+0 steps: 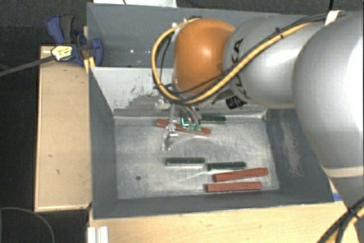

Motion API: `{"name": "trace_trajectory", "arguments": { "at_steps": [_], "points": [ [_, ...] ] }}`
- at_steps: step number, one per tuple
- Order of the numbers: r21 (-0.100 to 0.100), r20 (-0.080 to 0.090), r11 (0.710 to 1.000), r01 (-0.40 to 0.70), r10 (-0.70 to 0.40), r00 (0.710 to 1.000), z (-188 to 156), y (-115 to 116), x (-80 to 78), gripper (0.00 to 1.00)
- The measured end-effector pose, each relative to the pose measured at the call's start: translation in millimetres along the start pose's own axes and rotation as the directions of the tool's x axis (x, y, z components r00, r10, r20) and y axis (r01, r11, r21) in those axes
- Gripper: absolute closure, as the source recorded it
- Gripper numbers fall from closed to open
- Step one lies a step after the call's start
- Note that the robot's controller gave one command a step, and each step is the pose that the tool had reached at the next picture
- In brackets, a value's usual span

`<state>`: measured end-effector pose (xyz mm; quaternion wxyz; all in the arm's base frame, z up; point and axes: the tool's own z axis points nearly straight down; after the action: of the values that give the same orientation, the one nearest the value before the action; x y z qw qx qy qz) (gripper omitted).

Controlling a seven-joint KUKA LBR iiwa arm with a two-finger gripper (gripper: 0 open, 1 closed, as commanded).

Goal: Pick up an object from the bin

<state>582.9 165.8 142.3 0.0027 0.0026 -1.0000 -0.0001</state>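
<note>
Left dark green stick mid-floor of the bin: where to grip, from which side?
Probably mid-length, straight down from above, closing across its narrow width. The dark green stick lies flat, long axis left-right in the view, with bare floor along both long sides. Its right end nears a second green stick, so stay off that end.

The bin (105, 139) has bare floor along its left side, open for a pass. Front right, one dark green stick (185, 161) and two red-brown bars (233, 185) lie close together. By the rear wall, a red stick (165, 122) and, seemingly, a green stick (215, 118) crowd beneath the arm (256, 65).
</note>
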Motion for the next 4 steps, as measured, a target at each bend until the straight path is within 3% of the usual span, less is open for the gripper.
{"name": "trace_trajectory", "arguments": {
  "at_steps": [1,2,3,4],
  "points": [
    [-0.001,0.002,1.000,-0.001,0.001,1.000,-2.0,-0.2,-0.3,0.00],
    [0.002,0.008,0.987,0.162,-0.162,0.987,-8.7,15.4,24.2,0.00],
    [0.001,0.012,0.967,0.256,-0.256,0.967,68.0,-38.7,34.3,1.00],
    [0.001,0.008,0.968,0.252,-0.252,0.968,69.7,-38.9,35.4,0.00]
  ]
}}
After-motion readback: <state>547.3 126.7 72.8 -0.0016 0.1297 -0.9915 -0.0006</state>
